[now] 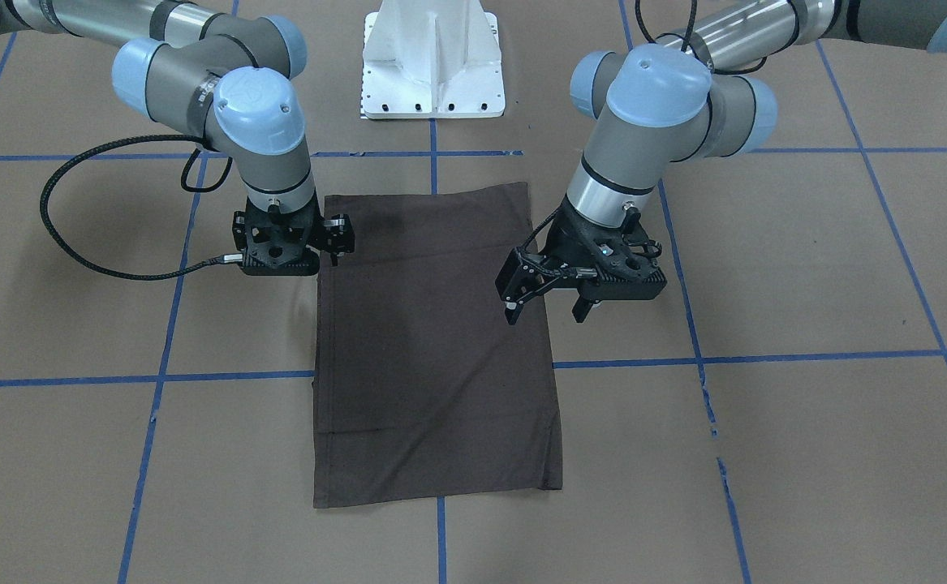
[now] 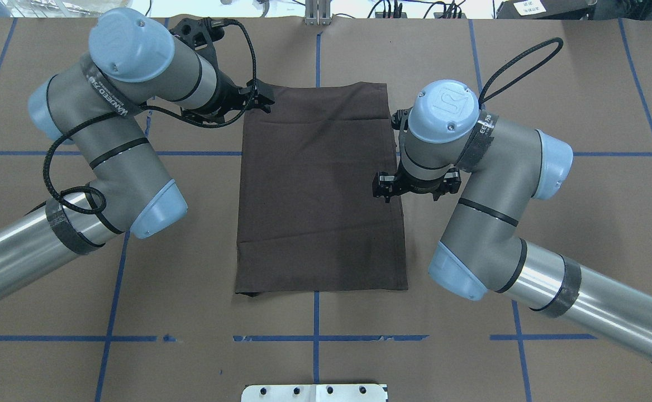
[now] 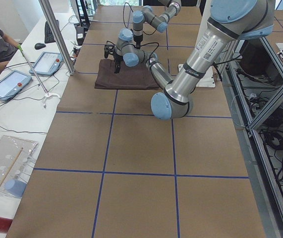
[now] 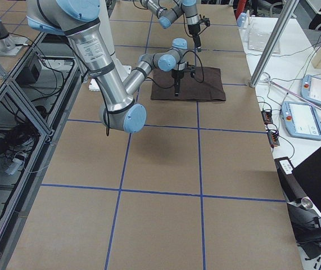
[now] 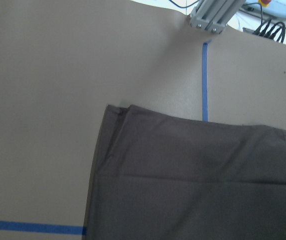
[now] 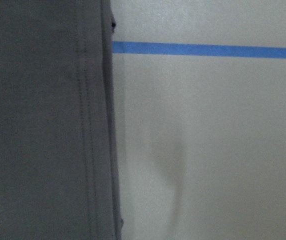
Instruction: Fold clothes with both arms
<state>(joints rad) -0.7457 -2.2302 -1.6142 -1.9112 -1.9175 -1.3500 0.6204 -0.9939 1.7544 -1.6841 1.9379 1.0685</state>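
While the left gripper [image 1: 545,314] tilts spread by the T-shirt [image 1: 432,357], the right gripper [image 1: 337,243] points down, wide open.

Left arm [image 2: 108,151]: elbow bent, forearm reaching forward and inward.
Left wrist: tilted, aiming the tool down at a slant.
Left gripper [image 1: 544,315]: jaws spread wide, holding nothing.
Right arm [image 2: 488,223]: folded at the elbow, wrist turned inward.
Right wrist: vertical.
Right gripper [image 1: 288,253]: pointing straight down, fingers apart, holding nothing.
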